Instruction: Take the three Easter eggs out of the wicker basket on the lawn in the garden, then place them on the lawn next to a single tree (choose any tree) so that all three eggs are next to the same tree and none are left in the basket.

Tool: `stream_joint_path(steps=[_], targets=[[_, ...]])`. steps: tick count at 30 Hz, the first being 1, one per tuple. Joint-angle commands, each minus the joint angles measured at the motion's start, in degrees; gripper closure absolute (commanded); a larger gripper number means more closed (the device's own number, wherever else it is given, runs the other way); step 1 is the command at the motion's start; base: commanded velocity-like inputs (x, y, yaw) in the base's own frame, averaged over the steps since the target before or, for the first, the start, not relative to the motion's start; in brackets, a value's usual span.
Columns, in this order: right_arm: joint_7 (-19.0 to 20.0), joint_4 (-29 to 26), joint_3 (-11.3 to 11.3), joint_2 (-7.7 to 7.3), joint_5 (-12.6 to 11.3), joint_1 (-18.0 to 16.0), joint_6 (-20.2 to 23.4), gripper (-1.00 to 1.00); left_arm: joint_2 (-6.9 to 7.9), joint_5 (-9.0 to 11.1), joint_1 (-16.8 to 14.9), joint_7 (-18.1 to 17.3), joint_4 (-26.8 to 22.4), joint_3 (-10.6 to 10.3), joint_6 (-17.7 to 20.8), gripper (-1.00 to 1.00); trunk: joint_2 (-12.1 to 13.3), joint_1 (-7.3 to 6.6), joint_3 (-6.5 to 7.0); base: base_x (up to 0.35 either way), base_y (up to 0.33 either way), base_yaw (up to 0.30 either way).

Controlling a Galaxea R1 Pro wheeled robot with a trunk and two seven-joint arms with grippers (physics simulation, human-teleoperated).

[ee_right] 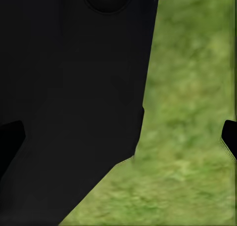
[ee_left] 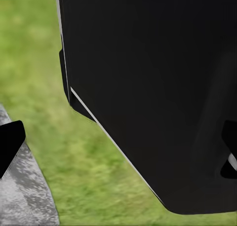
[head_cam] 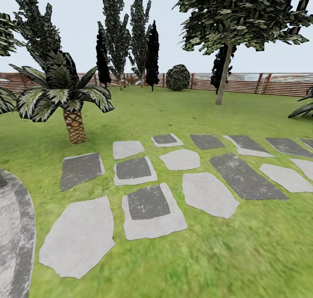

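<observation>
- Lawn [head_cam: 174, 115] ahead, grey stepping stones [head_cam: 150, 211] across it; tree [head_cam: 224, 72] far right, by fence [head_cam: 269, 84].
- Left claw [ee_left: 118, 147] and right claw [ee_right: 123, 142] over grass, probably spread; dark robot body hides much.

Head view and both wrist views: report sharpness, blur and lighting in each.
Head view: flat, even light, no cast shadows; palm and stepping stones crisp, lawn smeared near the bottom edge. Left wrist view: grass soft, dark robot body blocks much. Right wrist view: grass blurred and mottled, black body featureless.

A grey-brown leaning tree [head_cam: 224, 74] with a dark leafy crown stands on the mottled green lawn [head_cam: 174, 111].
</observation>
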Motion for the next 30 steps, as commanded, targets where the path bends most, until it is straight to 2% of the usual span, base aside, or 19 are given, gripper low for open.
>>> stream_joint_path(steps=[1,17,30], targets=[[0.1,0.1,0.0,-0.01,0.5,-0.1,0.1,-1.0,0.01,0.1,0.0,-0.2,0.0,0.1,0.0,-1.0,0.0,0.03,-0.04,0.336,0.0,-0.01],[0.1,0.1,0.0,-0.01,0.5,-0.1,0.1,-1.0,0.01,0.1,0.0,-0.2,0.0,0.1,0.0,-1.0,0.0,0.03,-0.04,0.336,0.0,-0.009],[0.1,0.1,0.0,0.03,0.5,-0.1,0.1,-1.0,0.01,0.1,0.0,-0.2,0.0,0.1,0.1,-1.0,0.0,0.03,-0.04,0.337,0.0,-0.268]])
